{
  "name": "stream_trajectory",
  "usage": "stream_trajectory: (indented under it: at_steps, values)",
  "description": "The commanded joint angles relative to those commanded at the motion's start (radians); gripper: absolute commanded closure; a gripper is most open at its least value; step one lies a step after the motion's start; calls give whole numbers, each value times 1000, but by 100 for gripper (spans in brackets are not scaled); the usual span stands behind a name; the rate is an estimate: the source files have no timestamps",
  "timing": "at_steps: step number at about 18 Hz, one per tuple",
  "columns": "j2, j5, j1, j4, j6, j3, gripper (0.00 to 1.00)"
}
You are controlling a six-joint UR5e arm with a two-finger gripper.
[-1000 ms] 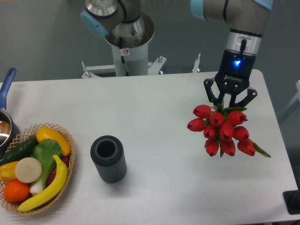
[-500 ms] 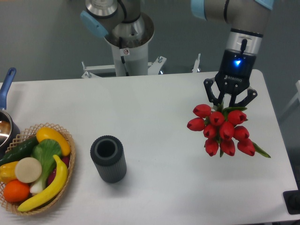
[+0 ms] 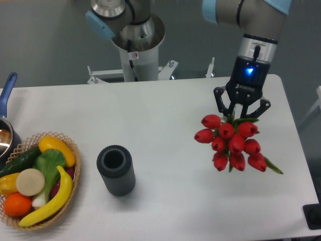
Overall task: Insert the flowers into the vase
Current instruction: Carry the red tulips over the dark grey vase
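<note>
Gripper [image 3: 239,113] fingers clamp the green stems of the flowers [image 3: 231,142], holding the red bunch over the right side of the bench [image 3: 165,115]. Well apart to the left, the vase [image 3: 116,170] stands upright, with a wicker basket [image 3: 70,188] of plastic produce near the left edge.

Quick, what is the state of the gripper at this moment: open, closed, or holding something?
Gripper: closed on the stems of the flowers, holding the bunch on the right side of the table, far from the vase.
</note>
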Motion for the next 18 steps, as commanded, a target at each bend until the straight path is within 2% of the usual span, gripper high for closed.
stream_trajectory:
  at_steps: [10,13,18]
  values:
    - [3,-253,-127,77,11,2,71]
    - [-6,-341,-161,77,46,-2,72]
    - [-12,-424,-225,77,101,-17,71]
